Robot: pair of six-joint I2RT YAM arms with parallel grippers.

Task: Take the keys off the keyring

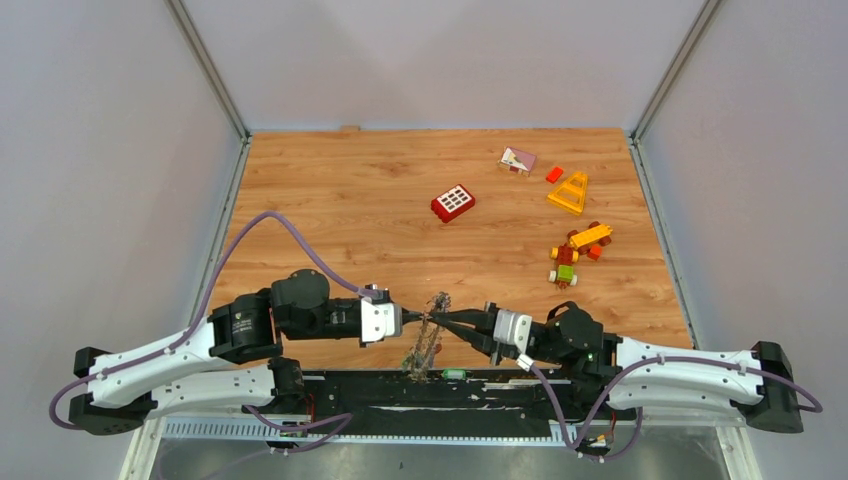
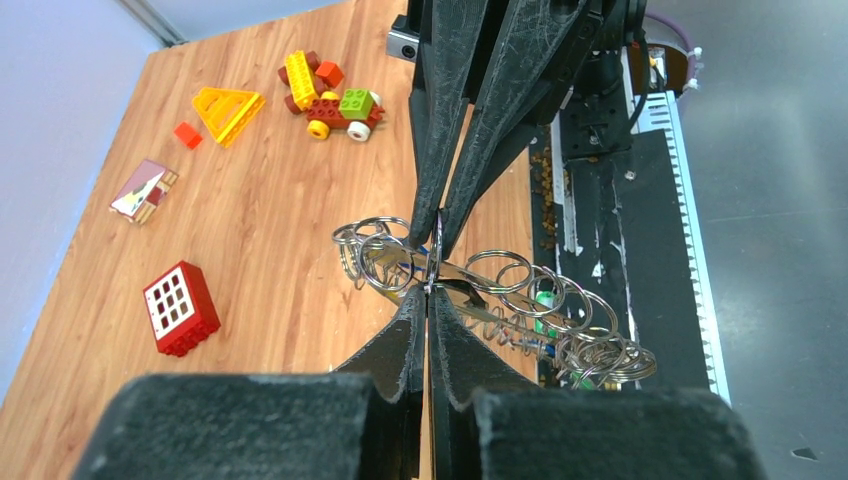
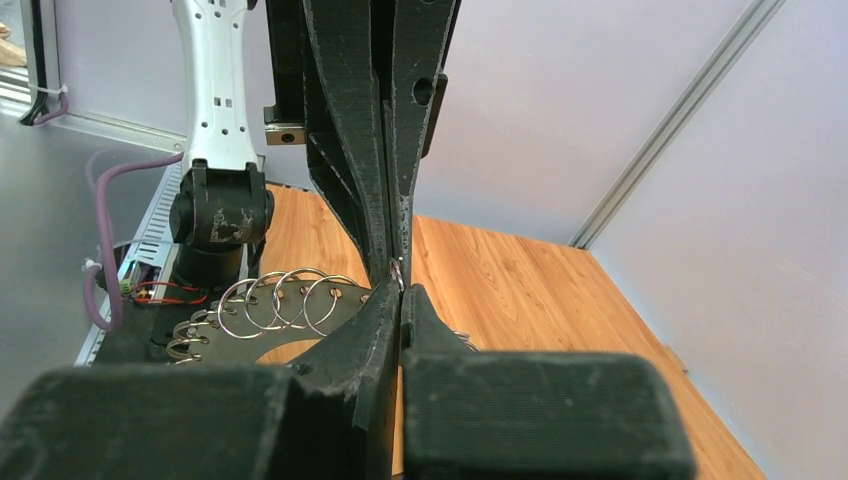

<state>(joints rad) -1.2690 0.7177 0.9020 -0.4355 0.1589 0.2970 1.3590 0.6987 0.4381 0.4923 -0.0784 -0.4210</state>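
Left pincer (image 2: pixel 428 295), right pincer (image 2: pixel 438 232), both clamped on keyring (image 1: pixel 431 325) (keys (image 1: pixel 419 361) dangling)

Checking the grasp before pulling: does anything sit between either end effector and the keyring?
Nothing visible does. The left end effector and the right end effector are both shut directly on the keyring, their tips nearly meeting from opposite sides.

**Keyring** (image 1: pixel 430 330): raised edge-on over the near edge of the tabletop (image 1: pixel 350 200), pinched between the closed jaws of the left gripper (image 2: pixel 428 305) and right gripper (image 2: pixel 438 228). **Keys** (image 1: pixel 416 360): silver, on small overlapping split rings, bunched along it and drooping downward.
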